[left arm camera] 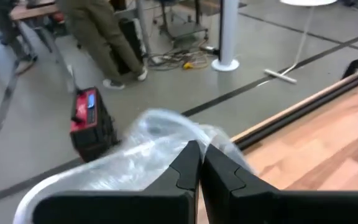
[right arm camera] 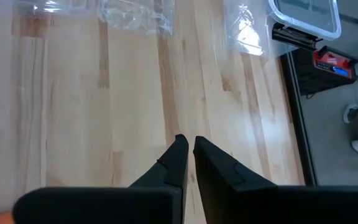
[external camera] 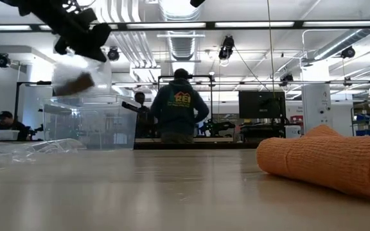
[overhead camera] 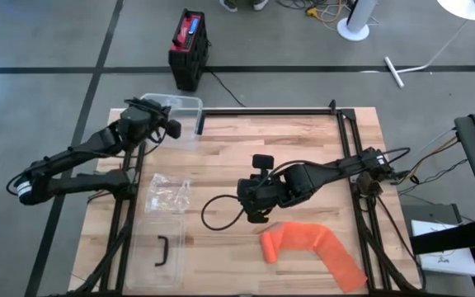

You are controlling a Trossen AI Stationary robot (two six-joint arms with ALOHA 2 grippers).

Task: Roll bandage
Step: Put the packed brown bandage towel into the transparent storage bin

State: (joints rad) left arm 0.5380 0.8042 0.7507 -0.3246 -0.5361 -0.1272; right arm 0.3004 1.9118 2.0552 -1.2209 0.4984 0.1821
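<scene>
An orange bandage [overhead camera: 308, 247] lies on the wooden table near its front right. Its rolled end [overhead camera: 270, 246] points left and a loose strip [overhead camera: 345, 268] trails toward the front edge; the low view shows the bandage [external camera: 326, 160] resting on the wood. My right gripper [overhead camera: 258, 213] hovers just behind that roll, shut and with nothing in it [right arm camera: 188, 142]. My left gripper [overhead camera: 151, 109] is at the far left corner, raised, shut on a crumpled clear plastic wrapper [left arm camera: 160, 140]. My left gripper pinches the clear wrapper between its two shut fingers; the fingertips [left arm camera: 191, 155] meet on its near edge [left arm camera: 185, 140]. In the low view the wrapper [external camera: 76, 80] hangs below the gripper [external camera: 85, 35], slack and clear of the table.
A clear plastic bin [overhead camera: 180, 111] stands at the table's far left corner, under the left gripper. Another clear bag [overhead camera: 167, 194] and a clear lid with a black handle [overhead camera: 162, 249] lie along the left side. A black cable [overhead camera: 213, 216] loops by the right gripper.
</scene>
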